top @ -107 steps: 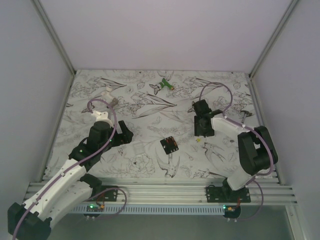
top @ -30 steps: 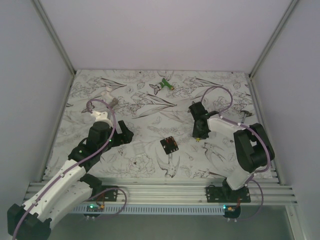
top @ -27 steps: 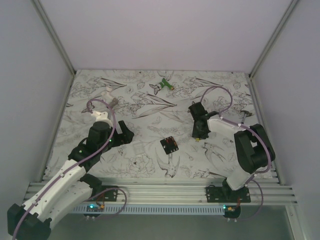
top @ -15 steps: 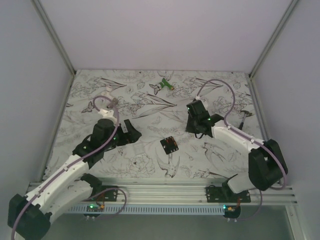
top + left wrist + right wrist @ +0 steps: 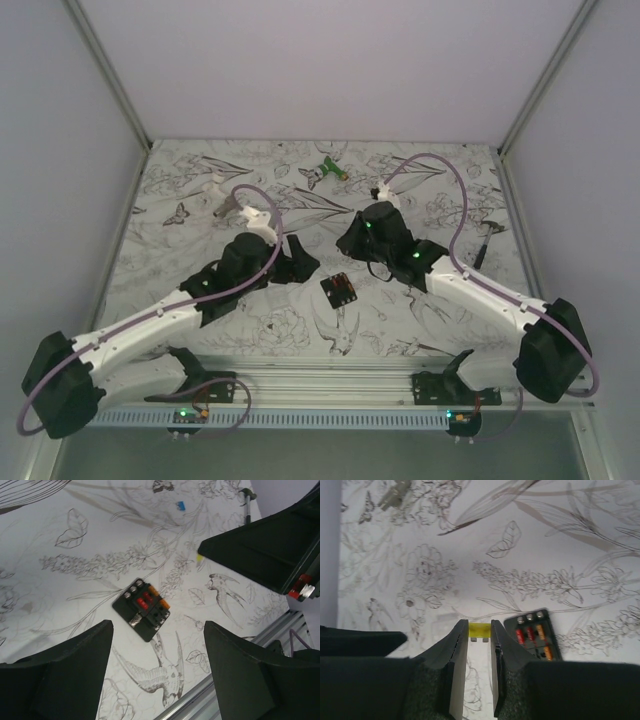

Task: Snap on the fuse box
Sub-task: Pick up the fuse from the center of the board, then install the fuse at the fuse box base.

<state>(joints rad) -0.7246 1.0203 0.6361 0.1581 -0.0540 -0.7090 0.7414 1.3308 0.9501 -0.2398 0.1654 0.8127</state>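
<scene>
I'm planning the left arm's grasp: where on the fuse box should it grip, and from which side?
Grip the fuse box across two opposite side walls, coming straight down from above. It lies flat on the table, fuse slots up, leaving only the walls free. Its edges sit diagonal to the open left gripper, so the wrist probably needs turning to square up.

Soft, even overhead light, faintly lilac on the walls. Shadows on the counter are pale, blurred-edged, close under the arms. The top view is slightly soft. In the wrist views the near fingers are dark and featureless, while the fuse box and yellow fuse look sharp.
</scene>
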